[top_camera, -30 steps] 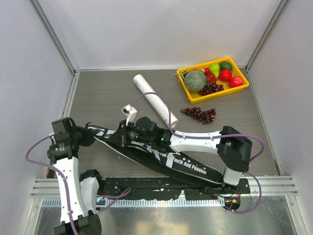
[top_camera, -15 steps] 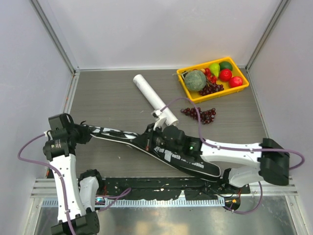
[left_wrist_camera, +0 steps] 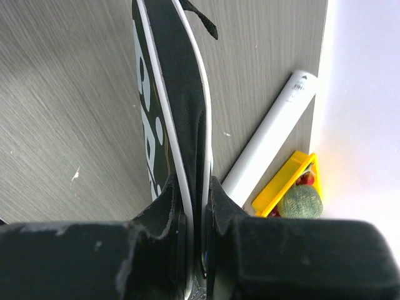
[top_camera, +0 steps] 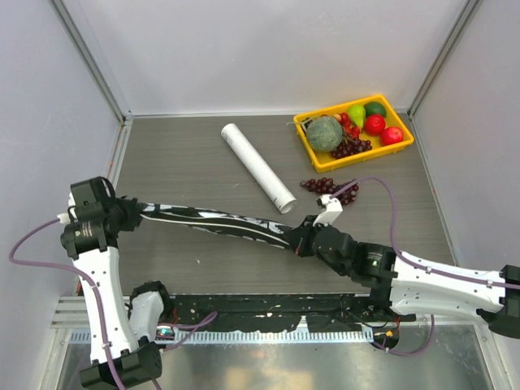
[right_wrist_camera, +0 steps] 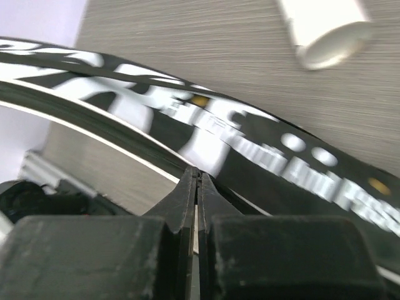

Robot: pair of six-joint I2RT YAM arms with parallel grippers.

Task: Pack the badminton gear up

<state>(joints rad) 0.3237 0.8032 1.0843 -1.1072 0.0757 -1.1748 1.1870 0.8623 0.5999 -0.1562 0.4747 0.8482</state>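
Note:
The black bag with white lettering stretches edge-up between my two grippers across the table's near half. My left gripper is shut on the bag's left end; in the left wrist view its jaws clamp the white-piped edge of the bag. My right gripper is shut, pinching something thin at the bag's piped rim, and the lettered bag runs on to the right beneath the wrist. The long white tube lies diagonally behind the bag. Rackets and shuttlecocks are out of view.
A yellow tray of fruit stands at the back right, and a dark red grape bunch lies loose in front of it, just behind my right wrist. The tube's open end is close to the right gripper. Grey walls close in the table.
My right gripper has slid right along the bag, from near the left gripper to past the tube's end. The bag has been pulled straighter and narrower. My left gripper has shifted slightly left.

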